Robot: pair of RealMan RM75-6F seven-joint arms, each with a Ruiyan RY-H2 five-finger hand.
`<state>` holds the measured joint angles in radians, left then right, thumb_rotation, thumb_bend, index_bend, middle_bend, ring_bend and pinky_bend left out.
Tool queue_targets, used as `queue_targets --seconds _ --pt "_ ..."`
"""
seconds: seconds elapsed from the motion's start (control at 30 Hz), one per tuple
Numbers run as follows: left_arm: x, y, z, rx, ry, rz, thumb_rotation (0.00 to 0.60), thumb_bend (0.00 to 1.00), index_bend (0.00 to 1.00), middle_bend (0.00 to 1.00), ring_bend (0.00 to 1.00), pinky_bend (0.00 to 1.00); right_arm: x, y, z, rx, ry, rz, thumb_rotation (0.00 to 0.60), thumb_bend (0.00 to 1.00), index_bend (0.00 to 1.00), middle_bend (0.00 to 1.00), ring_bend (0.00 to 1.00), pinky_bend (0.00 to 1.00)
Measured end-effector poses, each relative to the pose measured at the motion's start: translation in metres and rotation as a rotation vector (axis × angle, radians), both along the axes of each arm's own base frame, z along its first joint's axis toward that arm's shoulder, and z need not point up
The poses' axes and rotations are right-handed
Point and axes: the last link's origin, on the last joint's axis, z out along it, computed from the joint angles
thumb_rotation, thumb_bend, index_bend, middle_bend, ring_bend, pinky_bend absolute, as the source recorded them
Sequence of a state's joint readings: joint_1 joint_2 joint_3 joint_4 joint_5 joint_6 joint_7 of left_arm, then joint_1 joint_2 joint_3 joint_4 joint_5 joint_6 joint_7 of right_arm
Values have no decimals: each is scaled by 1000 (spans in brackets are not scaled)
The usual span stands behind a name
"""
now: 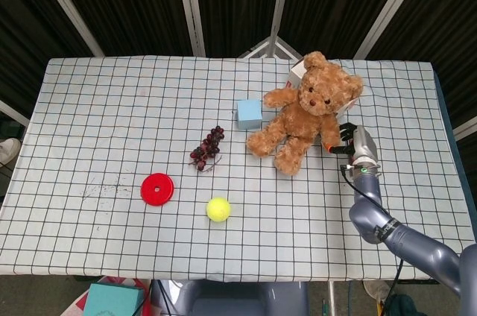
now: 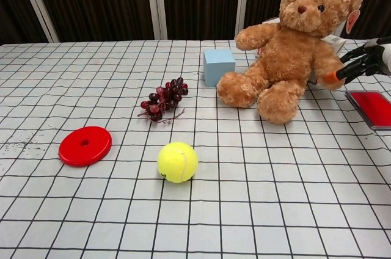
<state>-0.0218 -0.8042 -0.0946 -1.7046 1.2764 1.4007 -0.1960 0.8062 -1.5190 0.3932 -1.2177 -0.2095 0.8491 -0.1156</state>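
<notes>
place: lab test booth | evidence: black curtains [image 1: 134, 3] on metal poles [image 1: 190, 3]; checkered table [image 1: 89, 107]; scattered toys

A: We see a brown teddy bear [image 2: 292, 51], a pale blue cube [image 2: 219, 66] and dark red grapes [image 2: 164, 98].

B: We also see a yellow ball [image 2: 177, 162], a red disc [image 2: 85, 145] and a black-checked white cloth [image 2: 73, 76].

A table [image 1: 89, 92] under a black-gridded white cloth carries everything. Just left of the right hand [image 1: 356, 143] sits a teddy bear [image 1: 305, 111], with a red tray [image 2: 374, 107] right below the hand. Farther left lie a blue cube [image 1: 249, 113], grapes [image 1: 206, 147], a tennis ball [image 1: 218, 209] and a red disc [image 1: 157, 188].
</notes>
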Motion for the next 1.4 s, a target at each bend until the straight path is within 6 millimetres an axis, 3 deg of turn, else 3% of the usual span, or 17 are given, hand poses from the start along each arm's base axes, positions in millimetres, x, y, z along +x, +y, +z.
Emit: queue_targets --seconds 0.37,0.7,1.0,1.4 --pt "0 0 0 0 -1 0 600 183 160 0 6 139 0 0 -3 -16 0 -4 600 237 555 560 429 0" --pt "-1 0 1 0 -2 4 600 183 160 0 6 139 10 -4 6 -41 46 31 600 237 555 561 429 0" --pt "0 -1 1 1 -3 4 600 184 161 0 6 139 2 2 -8 10 70 27 600 236 555 560 429 0" --pt "0 0 0 -1 -1 5 600 183 161 0 6 139 15 -5 3 -49 95 60 600 236 555 561 429 0"
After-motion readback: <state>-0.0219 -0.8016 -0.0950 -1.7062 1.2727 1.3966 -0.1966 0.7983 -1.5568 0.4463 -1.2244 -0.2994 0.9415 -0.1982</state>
